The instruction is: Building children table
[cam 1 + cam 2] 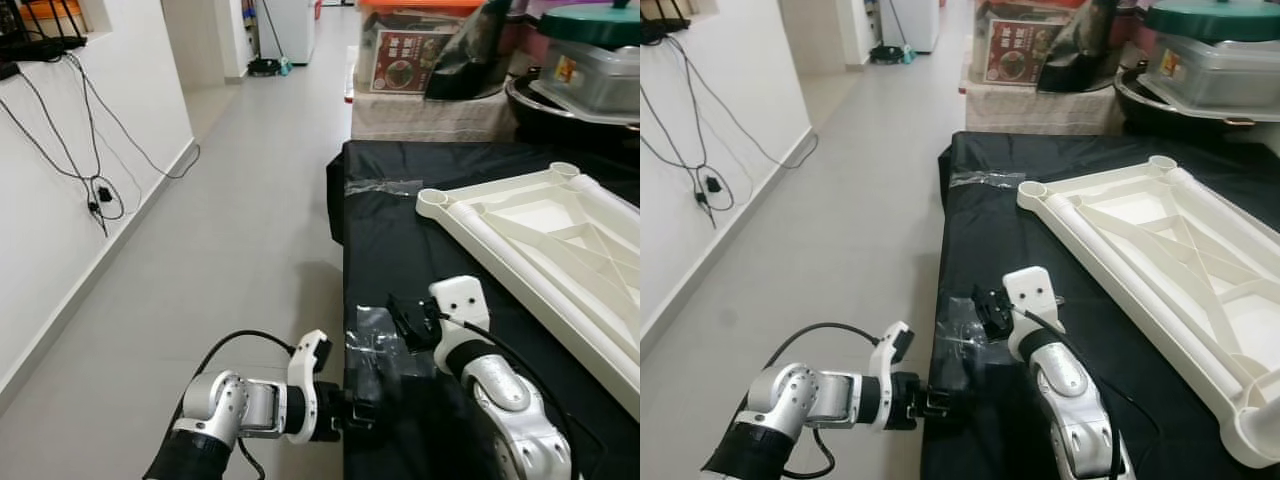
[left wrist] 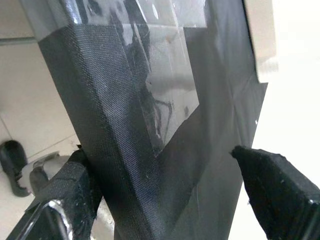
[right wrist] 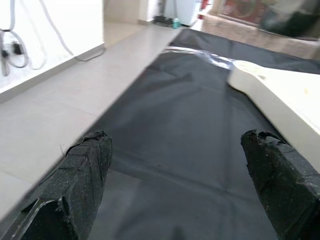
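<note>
Jaws of both grippers stand apart, holding nothing, at the left edge of the black-covered table (image 1: pixel 400 250).

Left gripper (image 1: pixel 362 410) straddles the draped cloth at the table's left edge, by a patch of clear tape (image 2: pixel 165 80); right gripper (image 1: pixel 405 322) hovers just above the cloth, close to that edge. Farther along and to the right, the white children table (image 1: pixel 545 240) lies upside down, its leg sockets up. Bare tiled floor (image 1: pixel 220 250) runs wide open on the left, with boxes (image 1: pixel 405 60) beyond the far edge.
</note>
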Available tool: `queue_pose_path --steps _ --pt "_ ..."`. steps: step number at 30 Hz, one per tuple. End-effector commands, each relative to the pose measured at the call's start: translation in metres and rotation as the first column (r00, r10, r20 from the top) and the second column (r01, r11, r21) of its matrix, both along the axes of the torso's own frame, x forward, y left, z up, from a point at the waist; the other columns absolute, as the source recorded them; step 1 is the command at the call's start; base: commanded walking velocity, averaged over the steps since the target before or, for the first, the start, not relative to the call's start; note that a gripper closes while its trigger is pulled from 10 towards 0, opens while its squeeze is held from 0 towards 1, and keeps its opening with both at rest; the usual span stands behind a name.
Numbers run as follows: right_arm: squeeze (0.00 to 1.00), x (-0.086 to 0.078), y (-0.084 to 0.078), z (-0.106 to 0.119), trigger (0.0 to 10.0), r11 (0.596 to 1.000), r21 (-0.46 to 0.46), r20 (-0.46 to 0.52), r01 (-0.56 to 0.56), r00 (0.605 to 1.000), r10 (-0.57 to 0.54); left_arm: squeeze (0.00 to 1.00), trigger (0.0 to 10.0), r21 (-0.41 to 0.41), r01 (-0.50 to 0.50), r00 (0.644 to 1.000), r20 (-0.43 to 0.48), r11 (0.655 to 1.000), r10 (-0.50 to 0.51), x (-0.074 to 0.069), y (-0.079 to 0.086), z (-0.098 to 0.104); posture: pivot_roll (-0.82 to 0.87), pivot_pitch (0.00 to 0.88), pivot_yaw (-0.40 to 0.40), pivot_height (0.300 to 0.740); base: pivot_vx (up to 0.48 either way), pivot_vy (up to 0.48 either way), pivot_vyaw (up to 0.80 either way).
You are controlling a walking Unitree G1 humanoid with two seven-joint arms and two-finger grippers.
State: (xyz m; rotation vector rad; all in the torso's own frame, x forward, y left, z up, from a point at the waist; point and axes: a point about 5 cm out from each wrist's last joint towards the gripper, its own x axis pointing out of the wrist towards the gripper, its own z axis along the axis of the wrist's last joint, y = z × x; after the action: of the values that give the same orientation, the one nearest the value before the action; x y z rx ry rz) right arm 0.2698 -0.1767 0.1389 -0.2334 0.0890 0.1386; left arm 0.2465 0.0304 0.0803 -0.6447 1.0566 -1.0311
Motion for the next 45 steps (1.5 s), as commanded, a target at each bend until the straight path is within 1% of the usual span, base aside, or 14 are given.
queue_pose_path --steps 1,8,18,20,27,29,31,32,34,35,36,38,39,45 --pt "0.0 -0.002 -0.002 0.001 10.0 1.0 0.0 -0.007 0.019 1.0 -0.019 0.0 10.0 -0.255 0.172 0.981 0.133 0.951 -0.142 0.001 -0.039 0.046 -0.03 0.0 0.021 0.74 0.0 0.0 0.0" --pt "0.0 -0.002 -0.004 0.004 10.0 1.0 -0.001 0.004 0.028 1.0 -0.028 0.0 10.0 -0.223 0.118 0.982 0.174 0.968 -0.079 0.01 -0.029 0.043 -0.03 0.0 0.017 0.74 0.0 0.0 0.0" --pt "0.0 0.0 0.001 0.008 10.0 1.0 0.021 0.026 -0.012 1.0 0.011 0.0 10.0 -0.04 -0.122 0.905 0.405 0.992 0.128 0.013 0.047 0.054 0.03 0.0 -0.019 0.74 0.0 0.0 0.0" --pt "0.0 0.006 0.008 0.009 10.0 0.998 0.027 0.03 -0.049 0.998 0.048 0.0 10.0 0.084 -0.228 0.859 0.486 0.97 0.16 0.004 0.072 0.054 0.07 0.0 -0.046 0.74 0.0 0.0 0.0" --pt "0.0 0.013 0.012 0.009 10.0 0.996 0.028 0.033 -0.079 0.996 0.079 0.0 10.0 0.248 -0.363 0.824 0.535 0.898 0.185 0.006 0.084 0.037 0.09 0.0 -0.068 0.74 0.0 0.0 0.0" --pt "0.0 0.015 0.013 0.011 10.0 0.996 0.028 0.037 -0.086 0.996 0.085 0.0 10.0 0.299 -0.429 0.792 0.578 0.852 0.196 0.013 0.089 0.034 0.1 0.0 -0.075 0.74 0.0 0.0 0.0" --pt "0.0 0.019 0.013 0.014 10.0 0.996 0.024 0.053 -0.088 0.995 0.086 0.0 10.0 0.36 -0.641 0.646 0.729 0.678 0.225 0.039 0.109 0.037 0.09 0.0 -0.073 0.74 0.0 0.0 0.0" --pt "0.0 0.019 0.013 0.014 10.0 0.996 0.024 0.053 -0.088 0.995 0.086 0.0 10.0 0.36 -0.641 0.646 0.729 0.678 0.225 0.039 0.109 0.037 0.09 0.0 -0.073 0.74 0.0 0.0 0.0" --pt "0.0 0.021 0.011 0.017 10.0 0.997 0.02 0.071 -0.076 0.995 0.074 0.0 10.0 0.31 -0.774 0.49 0.846 0.553 0.211 0.056 0.122 0.051 0.09 0.0 -0.068 0.74 0.0 0.0 0.0" --pt "0.0 0.021 0.011 0.017 10.0 0.997 0.02 0.071 -0.076 0.995 0.074 0.0 10.0 0.31 -0.774 0.49 0.846 0.553 0.211 0.056 0.122 0.051 0.09 0.0 -0.068 0.74 0.0 0.0 0.0" --pt "0.0 0.021 0.01 0.018 10.0 0.998 0.02 0.08 -0.065 0.995 0.063 0.0 10.0 0.257 -0.804 0.42 0.884 0.536 0.206 0.061 0.124 0.061 0.09 0.0 -0.068 0.74 0.0 0.0 0.0" --pt "0.0 0.021 0.01 0.018 10.0 0.998 0.02 0.08 -0.065 0.995 0.063 0.0 10.0 0.257 -0.804 0.42 0.884 0.536 0.206 0.061 0.124 0.061 0.09 0.0 -0.068 0.74 0.0 0.0 0.0" --pt "0.0 0.022 0.009 0.019 10.0 0.998 0.022 0.086 -0.052 0.995 0.05 0.0 10.0 0.19 -0.806 0.365 0.905 0.56 0.219 0.063 0.118 0.07 0.08 0.0 -0.06 0.74 0.0 0.0 0.0" --pt "0.0 0.023 0.009 0.017 10.0 0.999 0.02 0.085 -0.037 0.996 0.035 0.0 10.0 0.103 -0.776 0.304 0.926 0.623 0.224 0.062 0.101 0.079 0.07 0.0 -0.053 0.74 0.0 0.0 0.0"
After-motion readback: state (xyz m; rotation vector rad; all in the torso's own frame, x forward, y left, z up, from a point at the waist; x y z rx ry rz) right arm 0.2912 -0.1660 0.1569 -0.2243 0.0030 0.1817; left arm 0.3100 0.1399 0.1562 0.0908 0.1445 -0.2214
